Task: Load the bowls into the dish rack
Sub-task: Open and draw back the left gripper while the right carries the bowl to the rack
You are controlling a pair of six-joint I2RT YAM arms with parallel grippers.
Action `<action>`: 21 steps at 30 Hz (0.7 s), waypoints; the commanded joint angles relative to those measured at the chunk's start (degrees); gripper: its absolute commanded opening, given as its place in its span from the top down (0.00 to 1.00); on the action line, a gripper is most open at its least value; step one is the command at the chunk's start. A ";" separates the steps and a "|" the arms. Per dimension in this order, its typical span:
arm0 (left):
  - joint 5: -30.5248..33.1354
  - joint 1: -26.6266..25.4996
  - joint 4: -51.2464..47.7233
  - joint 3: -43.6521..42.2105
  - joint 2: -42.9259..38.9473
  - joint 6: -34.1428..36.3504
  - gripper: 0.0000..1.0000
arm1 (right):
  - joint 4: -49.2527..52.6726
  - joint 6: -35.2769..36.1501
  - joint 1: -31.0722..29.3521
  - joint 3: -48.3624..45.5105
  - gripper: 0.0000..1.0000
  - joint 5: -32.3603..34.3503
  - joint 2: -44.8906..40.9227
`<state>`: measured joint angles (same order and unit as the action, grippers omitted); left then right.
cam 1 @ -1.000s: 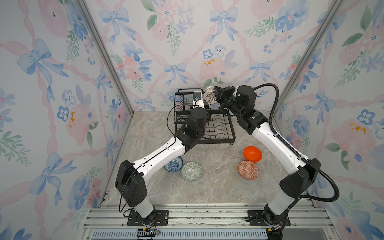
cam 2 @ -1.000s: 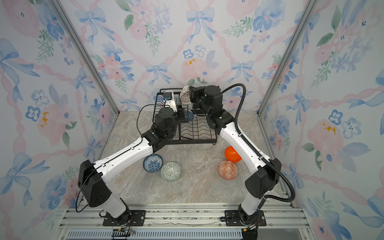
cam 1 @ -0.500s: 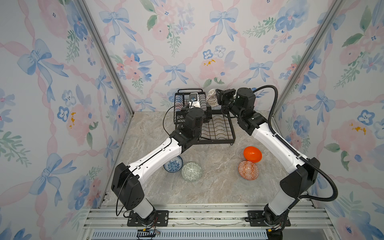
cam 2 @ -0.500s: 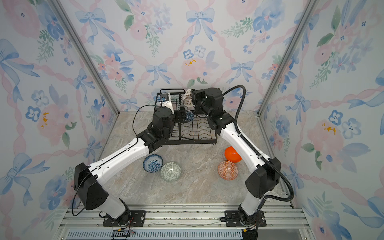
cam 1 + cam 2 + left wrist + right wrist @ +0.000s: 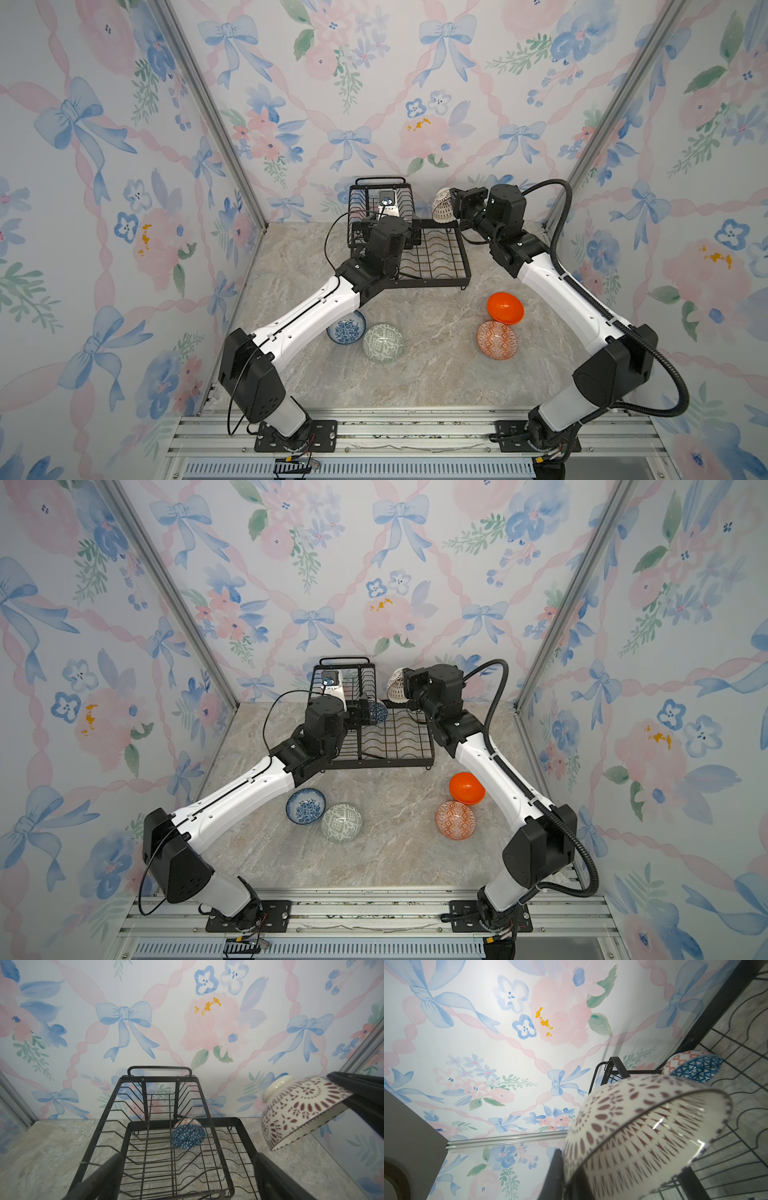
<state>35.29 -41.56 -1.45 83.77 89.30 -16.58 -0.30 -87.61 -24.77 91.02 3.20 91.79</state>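
Bowls are lying in three places. A dark-blue geometric bowl is resting tipped over on the wires of the dish rack, in the lower tray toward its far end, leaning against a red-lattice bowl behind it. A white bowl with maroon petals is hanging on its side in the air just beside the rack's far right corner. Four more are waiting on the worktop, apart from the rack: the blue-white floral bowl just beside the green-white bowl, and the orange-white patterned bowl just beside the plain orange bowl. The right fingers are pinching the maroon bowl's rim, one on each side of its wall, clamped tight. The left fingers are standing wide apart over the tray's near end, holding nothing. The step in hand looks like seating the maroon bowl. Doing it well is probably asking for the left arm to be backing out first (its wrist is crowding the near part of the tray). The right arm should then be lifting the bowl over the rim rather than into it, keeping the tilt so the edge is settling between free wire humps beside the blue bowl, and opening only once the wires are bearing it.
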 commanded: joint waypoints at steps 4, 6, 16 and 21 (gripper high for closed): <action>-3.72 1.55 -10.94 4.45 -0.70 -3.59 0.02 | -2.68 4.93 3.39 -2.77 1.00 -2.37 -5.99; -4.25 1.61 -12.76 4.73 -0.87 -4.06 0.02 | -1.30 6.67 4.01 -3.29 1.00 -2.87 -6.55; -21.49 7.92 -17.27 6.53 0.52 -5.07 0.02 | -4.89 7.38 3.71 -10.47 1.00 -0.67 -5.69; -27.71 12.12 -17.28 8.05 2.60 -4.47 0.02 | -4.56 10.84 3.88 -11.55 1.00 1.56 -4.74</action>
<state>14.15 -31.27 -17.56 89.80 90.30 -21.30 0.12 -80.18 -20.84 79.44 2.94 86.70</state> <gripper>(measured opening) 0.979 0.075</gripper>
